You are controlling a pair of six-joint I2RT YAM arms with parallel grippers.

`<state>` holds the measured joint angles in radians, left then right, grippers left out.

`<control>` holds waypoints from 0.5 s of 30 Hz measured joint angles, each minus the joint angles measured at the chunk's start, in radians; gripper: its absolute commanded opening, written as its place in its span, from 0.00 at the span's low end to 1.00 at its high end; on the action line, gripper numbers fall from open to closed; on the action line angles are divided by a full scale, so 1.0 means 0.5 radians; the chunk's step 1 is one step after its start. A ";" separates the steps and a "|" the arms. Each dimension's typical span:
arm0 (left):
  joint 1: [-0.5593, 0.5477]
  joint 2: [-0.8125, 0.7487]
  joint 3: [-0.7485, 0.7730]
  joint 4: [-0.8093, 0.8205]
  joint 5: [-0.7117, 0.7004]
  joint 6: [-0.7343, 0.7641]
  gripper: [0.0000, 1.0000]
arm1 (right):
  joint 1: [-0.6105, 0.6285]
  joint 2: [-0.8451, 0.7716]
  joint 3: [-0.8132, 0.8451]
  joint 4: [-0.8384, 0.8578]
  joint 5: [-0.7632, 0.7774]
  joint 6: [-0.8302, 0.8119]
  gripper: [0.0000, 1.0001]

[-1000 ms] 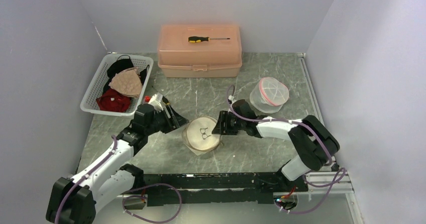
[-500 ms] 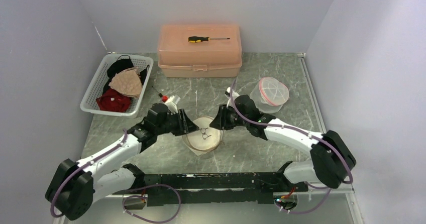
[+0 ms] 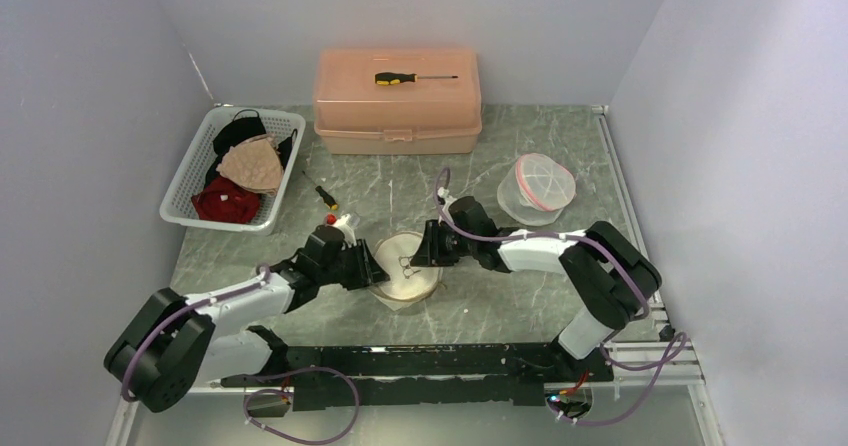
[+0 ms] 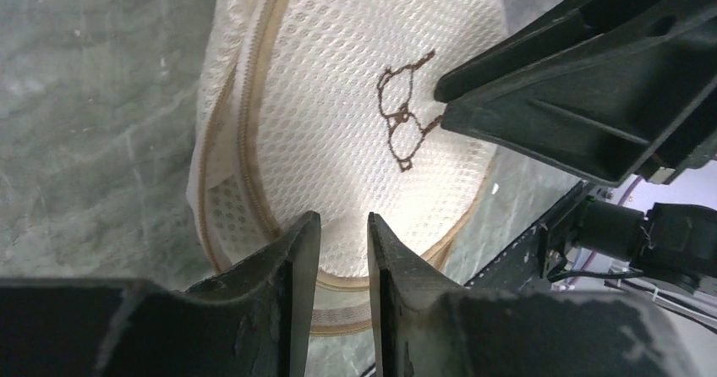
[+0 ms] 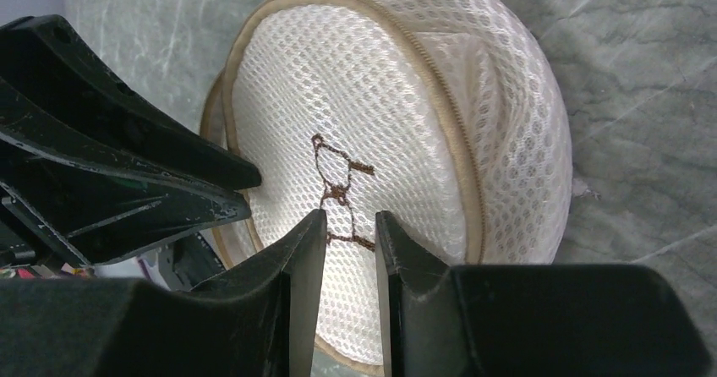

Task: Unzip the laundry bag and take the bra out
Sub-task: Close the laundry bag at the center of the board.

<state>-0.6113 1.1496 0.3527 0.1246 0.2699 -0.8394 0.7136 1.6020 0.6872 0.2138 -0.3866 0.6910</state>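
The laundry bag [image 3: 405, 271] is a round white mesh pouch with a tan zipper [image 4: 254, 140] round its rim and a brown stitched bra outline [image 5: 338, 187] on top. It lies on the table between my two grippers. My left gripper [image 3: 372, 266] is at its left edge, jaws open by a narrow gap, with only mesh [image 4: 338, 98] showing beyond the left gripper's tips [image 4: 344, 216]. My right gripper [image 3: 425, 249] is low at the right edge, also narrowly open over the mesh [image 5: 389, 98], with nothing clamped between the right gripper's tips [image 5: 349, 214]. The bra is hidden inside the bag.
A white basket [image 3: 186, 171] of garments stands at the back left. A pink box [image 3: 398, 116] with a screwdriver [image 3: 412, 78] on its lid is at the back centre. A lidded clear tub [image 3: 536, 188] stands right of the bag. A small screwdriver [image 3: 322, 194] lies behind the left gripper.
Both grippers have narrowed their jaws and closed in on the bag, the left one sliding right to its left rim and the right one settling at its right side.
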 measured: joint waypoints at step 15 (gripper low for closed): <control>0.000 0.194 -0.092 0.286 -0.019 -0.045 0.35 | 0.000 0.113 -0.057 0.130 0.037 0.002 0.38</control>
<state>-0.6113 1.2465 0.3065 0.2676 0.2604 -0.8619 0.7136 1.6585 0.6586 0.2790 -0.3683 0.6918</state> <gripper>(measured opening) 0.332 0.307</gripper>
